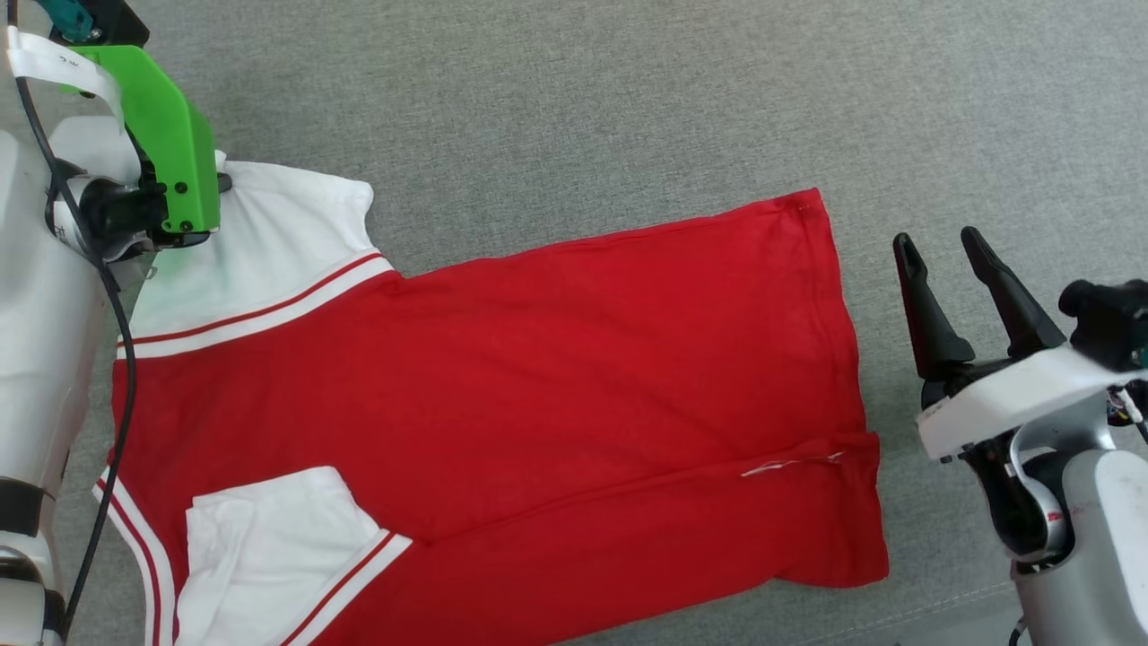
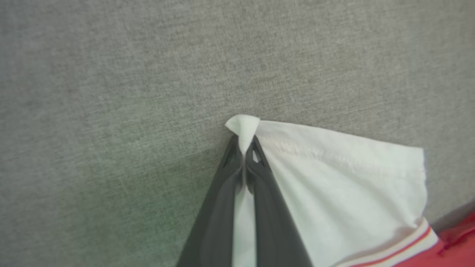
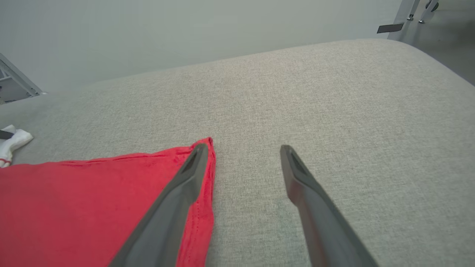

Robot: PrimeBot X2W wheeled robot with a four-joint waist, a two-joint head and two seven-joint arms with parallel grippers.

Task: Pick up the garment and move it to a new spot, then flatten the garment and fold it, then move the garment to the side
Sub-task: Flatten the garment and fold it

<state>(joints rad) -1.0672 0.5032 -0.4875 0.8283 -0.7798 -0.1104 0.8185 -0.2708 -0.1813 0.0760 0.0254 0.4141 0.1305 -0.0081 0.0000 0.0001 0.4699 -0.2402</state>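
Dark fingers of the left pincer [image 2: 245, 149] were clamped together on the outer corner of a white sleeve [image 2: 334, 178], a small tuft of cloth poking out past their tips. That sleeve belonged to the garment [image 1: 538, 359], which lay spread sideways on the grey upholstered surface [image 1: 628, 90], collar end toward the robot's left and hem toward its right.

Judging by the layout, the pick-up, move and flattening looked done: the red body was smooth with only faint creases. Folding seemed begun, since the near long edge appeared turned over along a seam line and the near sleeve [image 1: 269, 538] sat tucked on top of the red. The far sleeve, the remaining folds and the shift to the side looked still to do.

From the head, a green bracket [image 1: 170, 135] covered the left fingers, so the grip itself was legible from the left wrist alone. Only the head gave most of the shirt at once. The right pincer [image 1: 937, 240] stood wide apart and held nothing; its own wrist camera placed one finger over the red hem corner [image 3: 209, 142] and the other over bare cloth, though neither had touched down.
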